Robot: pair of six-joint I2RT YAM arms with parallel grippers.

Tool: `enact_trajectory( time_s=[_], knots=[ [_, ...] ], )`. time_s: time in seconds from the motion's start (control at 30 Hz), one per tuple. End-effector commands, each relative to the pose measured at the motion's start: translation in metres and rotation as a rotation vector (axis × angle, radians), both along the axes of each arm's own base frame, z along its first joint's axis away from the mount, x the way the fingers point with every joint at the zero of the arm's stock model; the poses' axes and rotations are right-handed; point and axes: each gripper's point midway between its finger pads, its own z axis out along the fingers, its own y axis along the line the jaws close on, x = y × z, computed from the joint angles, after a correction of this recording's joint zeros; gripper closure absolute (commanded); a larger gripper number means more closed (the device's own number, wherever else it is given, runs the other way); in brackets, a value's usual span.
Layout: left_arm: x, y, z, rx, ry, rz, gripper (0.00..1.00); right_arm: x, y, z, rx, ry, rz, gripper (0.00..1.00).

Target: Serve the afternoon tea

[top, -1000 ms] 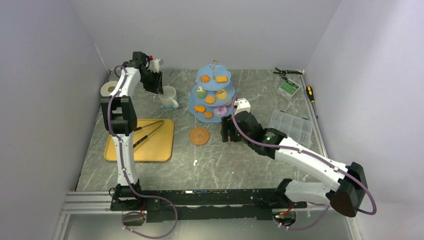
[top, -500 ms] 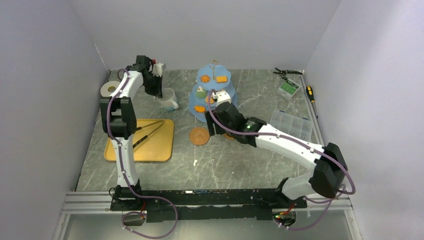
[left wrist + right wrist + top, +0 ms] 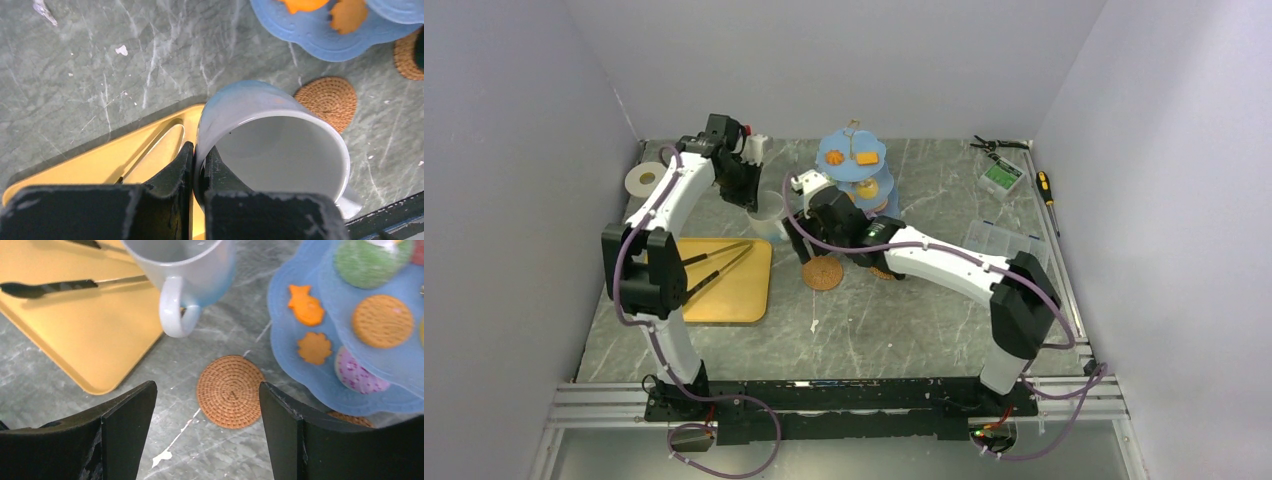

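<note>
A: Left pincer (image 3: 198, 150): we mark it clamped on the rim of the white mug (image 3: 280, 150), one finger inside and one outside.
B: Agreed. The mug is tilted with its mouth toward the wrist camera, over the corner of the yellow tray (image 3: 100, 165) (we can't tell if its base touches anything).
A: Right pincer (image 3: 207, 390)?
B: Jaws wide apart with nothing between them. It hangs over the woven coaster (image 3: 230, 405), which lies on the bench (image 3: 210, 340) just beside the light-blue stand (image 3: 280, 335).
A: We see the mug's handle pointing down between tray and coaster, and the tongs (image 3: 50, 287) lying on the tray.
B: On the stand's bottom tier we log orange biscuits (image 3: 305, 307) and a pink doughnut (image 3: 357, 375). A green cupcake (image 3: 372, 257) is one tier up.
</note>
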Motion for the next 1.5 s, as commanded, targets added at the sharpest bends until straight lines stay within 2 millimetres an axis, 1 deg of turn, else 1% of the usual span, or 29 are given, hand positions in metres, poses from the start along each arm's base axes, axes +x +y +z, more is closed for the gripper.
enact_trajectory(
  time_s=[0.0,0.07,0.13,0.3,0.33,0.53,0.63,0.7,0.8,0.9,0.97,1.0,1.03,1.1,1.13,1.17,1.2,1.27,1.33,1.47],
  knots=[
    [-0.010,-0.010,0.049,-0.056,-0.092,0.011,0.97,-0.006,0.035,0.022,0.058,-0.047,0.132,0.20],
    [-0.015,-0.013,0.054,-0.059,-0.098,0.003,0.97,-0.008,0.042,0.022,0.063,-0.045,0.155,0.20],
    [-0.021,-0.017,0.055,-0.062,-0.096,-0.004,0.97,-0.006,0.046,0.022,0.060,-0.045,0.159,0.20],
    [-0.031,-0.025,0.051,-0.057,-0.081,-0.013,0.97,-0.005,0.053,0.019,0.055,-0.039,0.172,0.20],
    [-0.033,-0.026,0.051,-0.059,-0.078,-0.013,0.97,-0.003,0.054,0.015,0.049,-0.036,0.168,0.21],
    [-0.038,-0.035,0.060,-0.079,-0.087,-0.029,0.97,0.002,0.059,-0.004,-0.002,-0.019,0.174,0.30],
    [-0.041,-0.037,0.065,-0.090,-0.088,-0.035,0.97,0.005,0.059,-0.013,-0.025,-0.020,0.173,0.40],
    [-0.044,-0.040,0.067,-0.102,-0.088,-0.040,0.97,0.006,0.059,-0.014,-0.030,-0.026,0.170,0.47],
    [-0.050,-0.046,0.068,-0.115,-0.079,-0.051,0.97,0.008,0.060,-0.014,-0.031,-0.033,0.167,0.59],
    [-0.056,-0.053,0.067,-0.128,-0.063,-0.063,0.97,0.008,0.059,-0.015,-0.034,-0.039,0.160,0.75],
    [-0.058,-0.056,0.066,-0.133,-0.059,-0.070,0.97,0.009,0.054,-0.016,-0.038,-0.045,0.146,0.90],
    [-0.059,-0.057,0.067,-0.134,-0.059,-0.072,0.95,0.008,0.053,-0.016,-0.040,-0.048,0.139,0.97],
    [-0.059,-0.058,0.067,-0.136,-0.056,-0.074,0.87,0.008,0.050,-0.017,-0.043,-0.051,0.130,1.00],
    [-0.061,-0.060,0.069,-0.149,-0.050,-0.082,0.59,0.007,0.044,-0.018,-0.046,-0.058,0.116,1.00],
    [-0.061,-0.061,0.072,-0.154,-0.052,-0.085,0.38,0.006,0.040,-0.020,-0.046,-0.059,0.108,1.00],
    [-0.061,-0.062,0.075,-0.156,-0.055,-0.086,0.28,0.004,0.037,-0.021,-0.046,-0.060,0.101,1.00],
    [-0.061,-0.062,0.078,-0.159,-0.058,-0.090,0.23,0.002,0.032,-0.027,-0.053,-0.057,0.092,1.00],
    [-0.062,-0.061,0.082,-0.161,-0.066,-0.086,0.14,-0.001,0.022,-0.032,-0.055,-0.056,0.074,1.00],
    [-0.063,-0.060,0.086,-0.159,-0.070,-0.083,0.10,-0.005,0.013,-0.038,-0.054,-0.056,0.056,1.00],
    [-0.066,-0.055,0.092,-0.164,-0.082,-0.074,0.07,-0.009,-0.002,-0.045,-0.053,-0.069,0.017,1.00]
  ],
)
